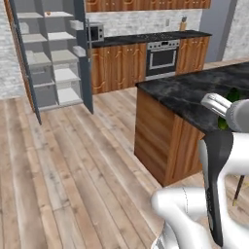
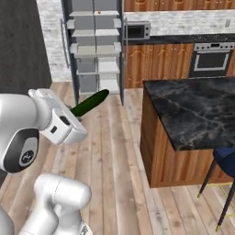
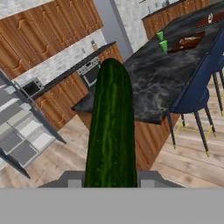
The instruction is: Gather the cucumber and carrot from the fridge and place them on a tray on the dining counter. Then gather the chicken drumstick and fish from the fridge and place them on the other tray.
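I see a plank floor (image 1: 73, 165) running from the robot to an open fridge (image 1: 53, 58) at 11 o'clock in the left base view, its doors swung wide and its pale shelves in sight. Right of it stands a wall of wood cabinets with a microwave (image 1: 95, 32) and an oven (image 1: 162, 58) under a dark worktop. The black marble table (image 2: 197, 110) on its wooden base sits at 3 o'clock in the right base view, with a blue chair (image 2: 225, 160) at its near corner. In the hand view I make out two brown trays (image 3: 189, 41) far along the table at 1 o'clock, apart from each other.

The arm is folded up close to the base, wrist raised, hand (image 2: 59, 124) pointing toward the table's near end. The cucumber (image 3: 111, 127) juts straight out from between the fingers, clamped at its near end and held in the air above the floor, well short of the table.
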Robot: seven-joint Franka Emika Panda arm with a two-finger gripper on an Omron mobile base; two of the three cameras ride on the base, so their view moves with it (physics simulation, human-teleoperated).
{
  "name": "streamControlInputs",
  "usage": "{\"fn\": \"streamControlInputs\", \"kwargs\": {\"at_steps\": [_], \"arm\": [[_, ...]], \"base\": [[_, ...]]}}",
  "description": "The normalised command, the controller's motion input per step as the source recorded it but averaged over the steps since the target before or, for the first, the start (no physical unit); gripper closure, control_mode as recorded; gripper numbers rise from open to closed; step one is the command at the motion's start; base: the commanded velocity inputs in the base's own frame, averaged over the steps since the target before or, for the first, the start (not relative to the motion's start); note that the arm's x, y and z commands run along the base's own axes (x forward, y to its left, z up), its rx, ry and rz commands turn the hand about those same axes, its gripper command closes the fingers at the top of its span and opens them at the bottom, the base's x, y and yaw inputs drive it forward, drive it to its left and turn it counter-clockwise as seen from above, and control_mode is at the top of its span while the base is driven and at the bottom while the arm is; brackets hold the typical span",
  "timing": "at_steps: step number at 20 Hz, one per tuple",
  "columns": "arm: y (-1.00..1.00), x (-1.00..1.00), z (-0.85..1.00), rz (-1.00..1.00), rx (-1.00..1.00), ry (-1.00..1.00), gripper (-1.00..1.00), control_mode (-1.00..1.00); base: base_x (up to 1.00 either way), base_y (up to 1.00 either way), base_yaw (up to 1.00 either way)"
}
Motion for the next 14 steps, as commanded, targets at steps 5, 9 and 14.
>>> {"fn": "streamControlInputs", "kwargs": {"at_steps": [5,9,14], "arm": [[0.0,0.0,0.0,0.0,0.0,0.0,1.0,1.0],[0.0,0.0,0.0,0.0,0.0,0.0,1.0,1.0],[0.0,0.0,0.0,0.0,0.0,0.0,1.0,1.0]], "base": [[-0.08,-1.0,0.0],[0.05,-1.0,0.0],[0.0,-1.0,0.01]]}}
